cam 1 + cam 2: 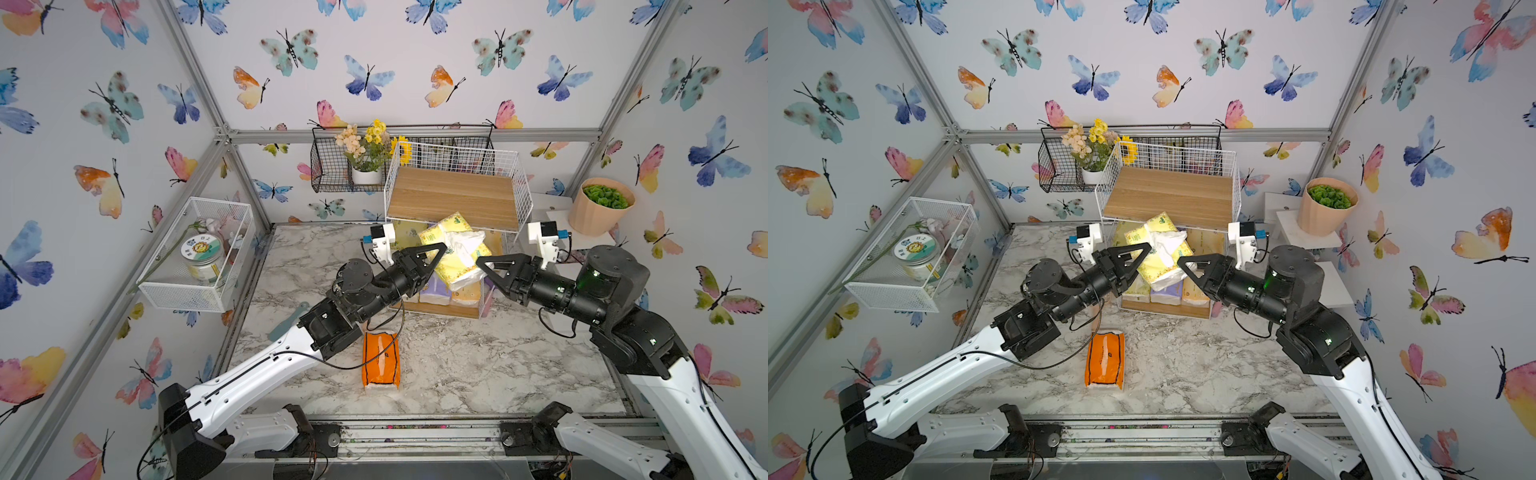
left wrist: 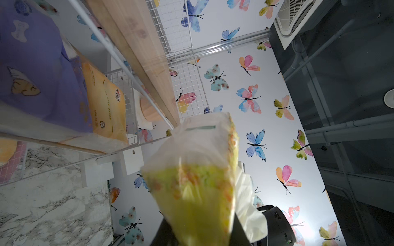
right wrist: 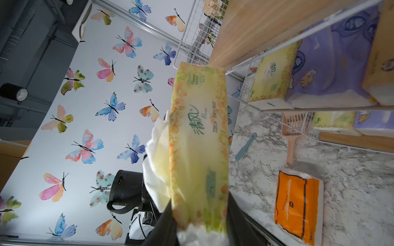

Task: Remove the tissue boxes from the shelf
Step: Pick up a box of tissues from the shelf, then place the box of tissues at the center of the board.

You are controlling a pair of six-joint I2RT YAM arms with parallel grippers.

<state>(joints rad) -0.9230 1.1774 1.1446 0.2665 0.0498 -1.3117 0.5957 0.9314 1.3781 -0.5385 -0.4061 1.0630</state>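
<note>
Nearest on the desk lies the bright orange pack, flat and well clear of the shelf, so that one looks finished. Beyond it both arms meet in mid-air just in front of the rack, with one yellow-green pack tilted between them and white tissue spilling from its opened side. The left tool is clamped on one end of it. The right tool has the other end between its jaws, though I cannot tell whether it is pressing or merely around it. This pack is off its tier but not yet set down, so I would count it as half done. Farthest back, the shelf has a bare top board. The right wrist view shows its middle tier holding a yellow-green one, a purple one and a light orange one, side by side. The bottom tier holds another purple pack, a light orange pack and what seems a third yellow-green one. By my reckoning that is one pack out, one in hand and six to go, so the job is in its early part
</note>
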